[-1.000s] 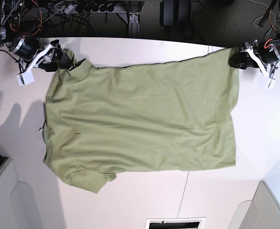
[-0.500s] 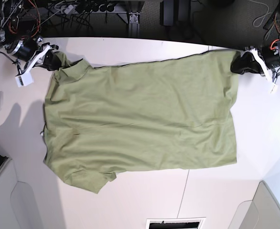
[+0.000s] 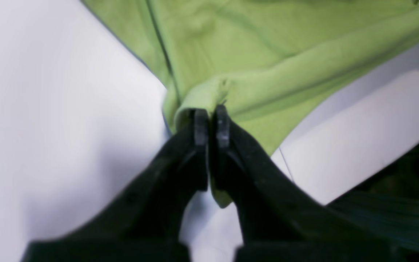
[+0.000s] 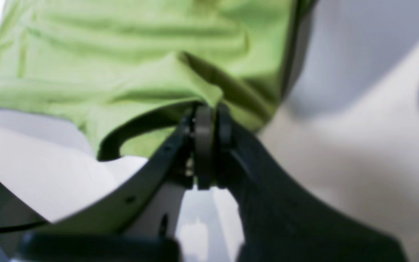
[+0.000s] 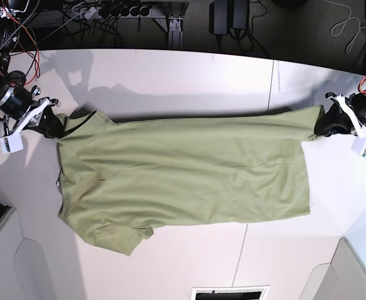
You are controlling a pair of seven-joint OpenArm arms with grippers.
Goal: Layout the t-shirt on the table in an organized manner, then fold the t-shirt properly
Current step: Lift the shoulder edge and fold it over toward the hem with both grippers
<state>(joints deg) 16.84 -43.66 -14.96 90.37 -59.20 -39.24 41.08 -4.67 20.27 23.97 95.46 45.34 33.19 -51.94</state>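
I have the left gripper (image 3: 211, 123) pinched on a corner of the t-shirt (image 5: 183, 169). My right gripper (image 4: 209, 125) clamps its opposite corner above the table (image 5: 170, 75).

A plain olive-green t-shirt (image 5: 183, 169), without print or pattern, lies across a matte white desk (image 5: 170, 75) crossed by a thin dark seam line (image 5: 272, 84). In the wrist views the same cloth reads brighter, yellow-green. The left claw (image 3: 211, 122) and right claw (image 4: 209, 120) are black, each with white fittings behind it. Grey bins (image 5: 8, 262) sit at the near corners; the floor beyond is dark.
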